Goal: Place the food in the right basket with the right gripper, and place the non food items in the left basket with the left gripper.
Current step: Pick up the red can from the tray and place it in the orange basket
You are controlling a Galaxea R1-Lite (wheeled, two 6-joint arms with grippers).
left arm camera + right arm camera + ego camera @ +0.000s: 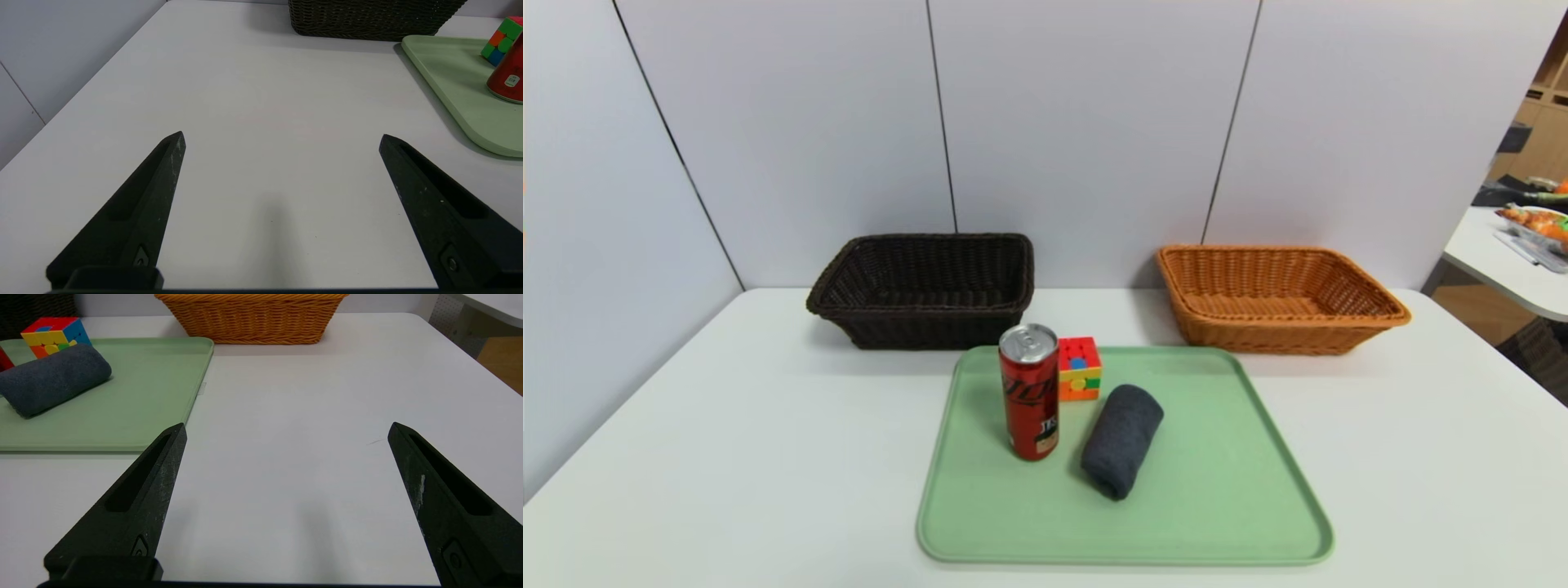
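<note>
1. so nearest first: both pincers hang off the near side of the white table (727,449), out of the head view. the left gripper (282,134) is out past the tray's left edge, fingers spread wide, just bare tabletop between the tips.
2. the right gripper (289,424) is the same deal past the tray's right edge, spread wide and pinching nothing.
3. then there's the green tray (1217,506), flat on the table, its near edge running along the table's near side.
4. the dark grey rolled cloth (1121,442) lies around the middle of the tray, slanted, one end aimed at the near edge and the other at the far edge.
5. the red can (1031,400), aka the food, stands upright on the tray near its left edge, silver top up. it's left of the cloth and not touching it.
6. the puzzle cube (1080,380) sits close to the tray's far edge, left of the middle, behind the can and partly hidden by it in the head view.
7. the dark brown basket (931,331) is on the table's far edge, beyond the tray's far left corner. no items visible inside.
8. the orange-tan basket (1274,336) is on that far edge too, by the tray's far right corner, also nothing visible inside.
9. way back are pale wall panels (1086,122), plus another white table (1494,261) off to the right.
</note>
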